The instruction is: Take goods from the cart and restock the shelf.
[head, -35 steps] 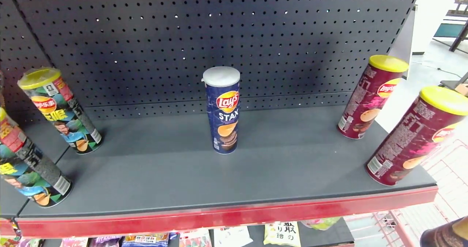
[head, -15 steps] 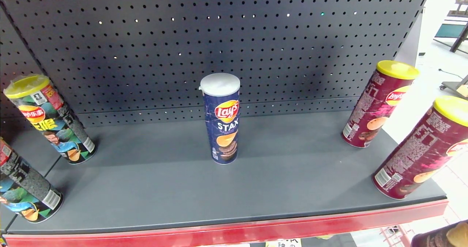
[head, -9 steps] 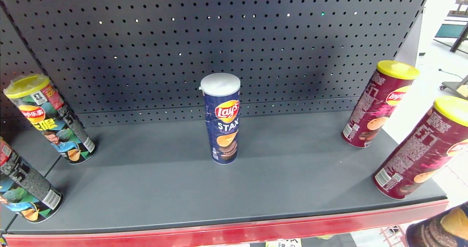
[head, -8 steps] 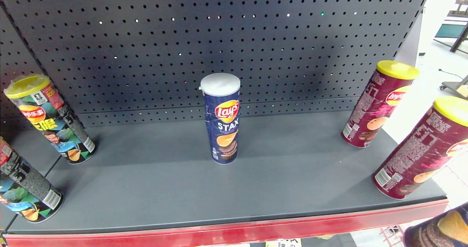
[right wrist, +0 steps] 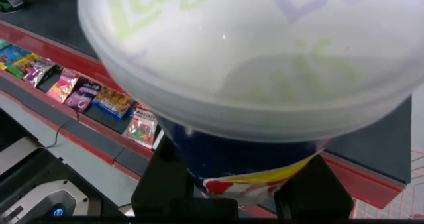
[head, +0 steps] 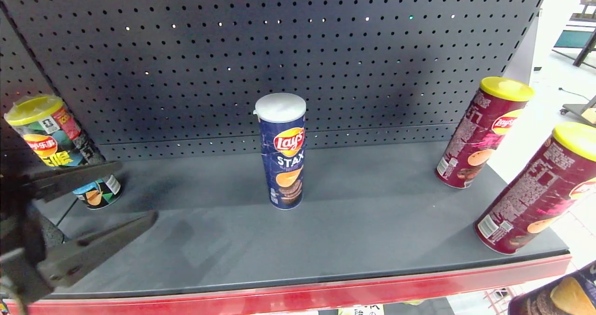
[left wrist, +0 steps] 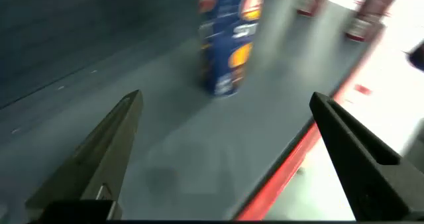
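Observation:
A blue chip can (head: 284,152) with a white lid stands upright mid-shelf on the grey shelf board (head: 372,222). My left gripper (head: 138,190) hangs open over the shelf's front left with nothing between its fingers. The left wrist view has that gripper (left wrist: 226,98) pointing toward the blue can (left wrist: 228,45), well short of it. My right gripper (right wrist: 242,194) is shut on a second blue chip can (right wrist: 252,71), its pale lid toward the camera. That held can (head: 558,298) peeks in low at the right, below the shelf's red front edge.
Two maroon cans with yellow lids (head: 479,133) (head: 535,189) stand at the shelf's right end. A colourful yellow-lidded can (head: 46,128) stands at the left, behind the left gripper. A pegboard wall (head: 279,49) backs the shelf. Snack packets (right wrist: 79,91) lie on a lower shelf.
My left gripper has come into the head view at the left, open, over the shelf's front. The held blue can at the lower right has barely shifted.

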Controlling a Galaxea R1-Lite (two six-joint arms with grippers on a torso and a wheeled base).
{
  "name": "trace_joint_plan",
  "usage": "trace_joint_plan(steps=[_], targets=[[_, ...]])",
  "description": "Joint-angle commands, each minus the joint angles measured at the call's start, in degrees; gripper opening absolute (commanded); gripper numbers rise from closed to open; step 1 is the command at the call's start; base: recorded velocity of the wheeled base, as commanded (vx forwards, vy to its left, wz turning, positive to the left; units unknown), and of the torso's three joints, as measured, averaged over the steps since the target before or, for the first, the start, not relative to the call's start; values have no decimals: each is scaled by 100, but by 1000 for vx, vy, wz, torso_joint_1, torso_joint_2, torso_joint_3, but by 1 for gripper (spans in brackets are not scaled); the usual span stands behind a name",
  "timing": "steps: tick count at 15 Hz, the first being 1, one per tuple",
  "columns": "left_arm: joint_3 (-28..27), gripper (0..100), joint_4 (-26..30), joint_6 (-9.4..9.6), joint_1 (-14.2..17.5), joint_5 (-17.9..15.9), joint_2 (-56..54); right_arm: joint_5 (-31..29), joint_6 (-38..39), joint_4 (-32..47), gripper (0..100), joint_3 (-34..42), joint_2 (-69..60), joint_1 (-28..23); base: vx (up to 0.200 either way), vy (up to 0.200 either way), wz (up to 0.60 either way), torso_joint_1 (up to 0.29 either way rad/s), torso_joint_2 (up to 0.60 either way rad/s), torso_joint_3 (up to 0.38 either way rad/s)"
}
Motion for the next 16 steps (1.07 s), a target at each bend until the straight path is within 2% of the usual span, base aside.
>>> trace_joint_plan(steps=[1,5,7,9,11,14,16], targets=[[-734,100,-502,63,-851,-192,1914,-3,-3,-3,0,-18,-5,7,0,0,0,0,0,0],[-1745,100,-511,125,-1089,-174,3030,-12,5,-3,0,17,-14,-2,0,0,0,0,0,0],[-2097,100,-511,388,-1071,-113,3443,-21,14,-3,0,17,-23,-2,0,0,0,0,0,0],[-2439,100,-502,406,-1071,98,3680,-21,14,-3,0,9,-23,-11,0,0,0,0,0,0],[-2677,100,-502,406,-1124,116,3812,-30,23,-3,0,17,-32,-11,0,0,0,0,0,0],[-2791,100,-502,406,-1370,116,3918,-30,23,-3,0,9,-32,-20,0,0,0,0,0,0],[-2879,100,-502,406,-1387,177,4041,-30,23,-3,0,-9,-32,-20,0,0,0,0,0,0]])
